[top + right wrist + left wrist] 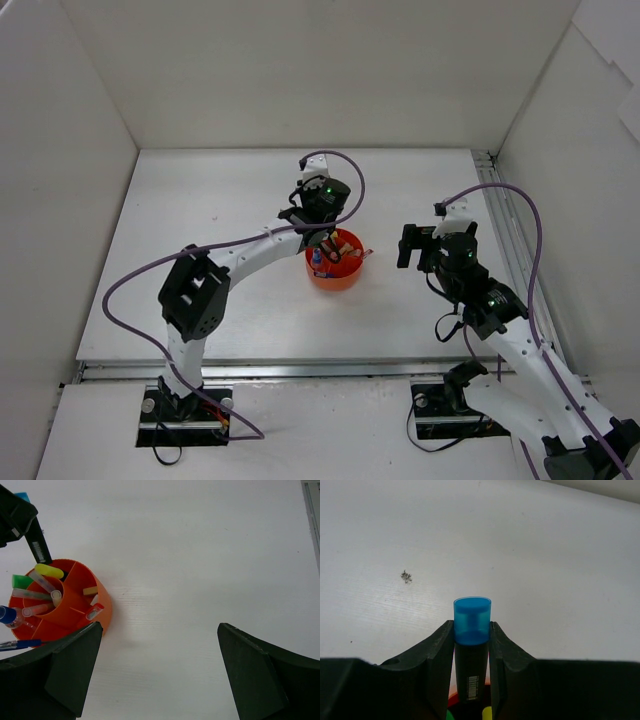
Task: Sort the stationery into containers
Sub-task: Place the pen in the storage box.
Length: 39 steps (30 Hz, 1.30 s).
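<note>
The left gripper is clamping the blue-capped highlighter cap-up at the lower centre of its frame, with the butt hanging at the rim of the orange tub (left side of the right wrist view). Ideally it is lowering straight into a compartment before loosening, while the right gripper is idling, its jaws wide apart.

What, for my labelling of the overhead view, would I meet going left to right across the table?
left arm's elbow → orange tub → right gripper
</note>
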Motion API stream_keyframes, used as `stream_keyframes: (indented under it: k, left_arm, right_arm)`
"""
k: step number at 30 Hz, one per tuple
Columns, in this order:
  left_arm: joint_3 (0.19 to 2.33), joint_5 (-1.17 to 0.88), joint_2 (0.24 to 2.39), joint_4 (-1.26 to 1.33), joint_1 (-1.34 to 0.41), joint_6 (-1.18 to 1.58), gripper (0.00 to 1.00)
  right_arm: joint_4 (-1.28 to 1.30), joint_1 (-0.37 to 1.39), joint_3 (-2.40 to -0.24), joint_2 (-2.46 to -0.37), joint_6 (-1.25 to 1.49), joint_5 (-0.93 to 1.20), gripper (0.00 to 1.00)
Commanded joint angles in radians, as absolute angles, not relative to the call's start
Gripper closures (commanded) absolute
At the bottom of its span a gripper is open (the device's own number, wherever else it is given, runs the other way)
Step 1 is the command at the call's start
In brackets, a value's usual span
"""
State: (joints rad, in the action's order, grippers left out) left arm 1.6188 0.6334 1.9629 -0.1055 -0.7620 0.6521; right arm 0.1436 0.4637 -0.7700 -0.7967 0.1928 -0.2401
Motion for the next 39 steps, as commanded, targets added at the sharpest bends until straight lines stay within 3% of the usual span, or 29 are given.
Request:
stream_keyframes:
  k: [1, 12, 17, 39]
  left_arm:
    - [1.563, 0.664, 1.833, -0.048, -0.764, 0.735, 0.97]
    - [1.519, 0.658, 1.822, -0.118, -0.773, 0.870, 0.98]
    - [1.511, 0.710, 1.822, -0.170, -0.796, 0.952, 0.94]
    - [1.456, 0.758, 1.760, -0.216, -0.876, 0.993, 0.48]
  right_arm:
    - [0.095, 0.457, -0.775, -0.802, 0.183, -0.268, 0.02]
    - [0.094, 0.457, -0.770, -0.802, 0.184, -0.270, 0.02]
    - [0.095, 0.457, -0.769, -0.805, 0.187, -0.270, 0.02]
    - [0.095, 0.457, -0.764, -0.788, 0.198, -0.262, 0.02]
